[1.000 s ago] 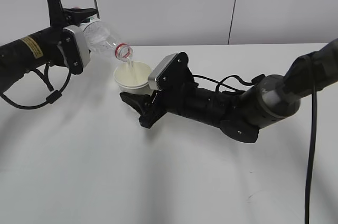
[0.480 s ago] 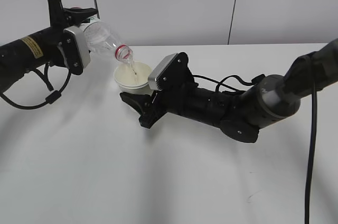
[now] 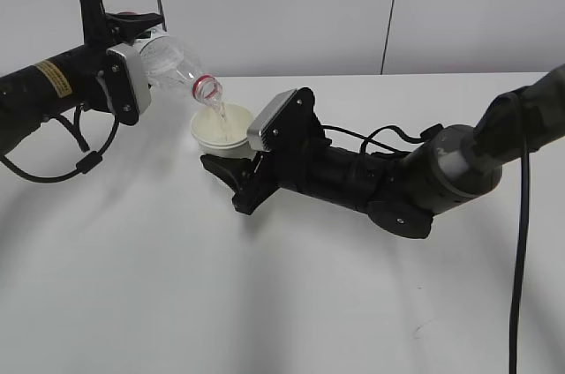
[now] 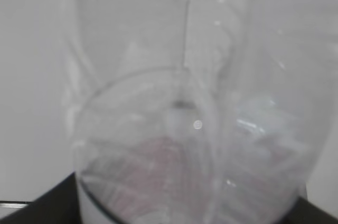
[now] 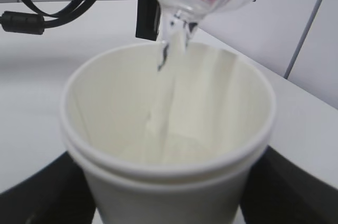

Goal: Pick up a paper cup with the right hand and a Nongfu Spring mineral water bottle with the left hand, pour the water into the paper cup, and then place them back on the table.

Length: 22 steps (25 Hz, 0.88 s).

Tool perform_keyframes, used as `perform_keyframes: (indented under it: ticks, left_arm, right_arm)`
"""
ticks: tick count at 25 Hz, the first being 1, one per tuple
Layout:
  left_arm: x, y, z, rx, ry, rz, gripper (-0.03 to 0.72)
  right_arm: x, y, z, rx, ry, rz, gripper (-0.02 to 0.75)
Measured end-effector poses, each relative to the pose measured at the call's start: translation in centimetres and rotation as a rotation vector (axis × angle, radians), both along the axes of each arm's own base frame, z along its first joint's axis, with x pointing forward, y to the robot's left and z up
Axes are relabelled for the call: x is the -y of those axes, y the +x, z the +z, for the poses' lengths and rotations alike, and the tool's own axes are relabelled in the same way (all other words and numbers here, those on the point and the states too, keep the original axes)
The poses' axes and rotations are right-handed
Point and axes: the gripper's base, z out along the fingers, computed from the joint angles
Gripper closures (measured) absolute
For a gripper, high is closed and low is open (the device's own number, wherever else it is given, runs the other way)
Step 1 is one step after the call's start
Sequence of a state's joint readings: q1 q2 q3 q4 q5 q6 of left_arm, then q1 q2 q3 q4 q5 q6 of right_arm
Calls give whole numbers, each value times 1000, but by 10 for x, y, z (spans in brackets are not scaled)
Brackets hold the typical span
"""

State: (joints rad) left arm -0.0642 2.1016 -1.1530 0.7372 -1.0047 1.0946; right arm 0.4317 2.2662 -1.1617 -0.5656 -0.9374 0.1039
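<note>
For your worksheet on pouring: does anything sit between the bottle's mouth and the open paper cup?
Nothing visible does. The bottle, tilted in the left claw, hangs over the paper cup held by the right claw; only falling water crosses the gap.

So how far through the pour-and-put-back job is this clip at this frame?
Both pickups look done: the left hand grips the Nongfu Spring mineral water bottle, and the right hand holds the paper cup off the table. Pouring is in hand: the bottle tilts neck-down over the cup and a stream of water falls inside. Left: end the pour and set both back on the table.
</note>
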Motion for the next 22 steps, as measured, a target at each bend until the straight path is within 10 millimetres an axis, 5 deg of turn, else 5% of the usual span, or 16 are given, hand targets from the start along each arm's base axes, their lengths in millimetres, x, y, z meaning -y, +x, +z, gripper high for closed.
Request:
perform_keyframes:
  ticks: [22]
  left_arm:
    - [0, 0, 0, 26, 27, 6, 298]
  right_arm:
    - [0, 0, -2, -7, -5, -1, 213]
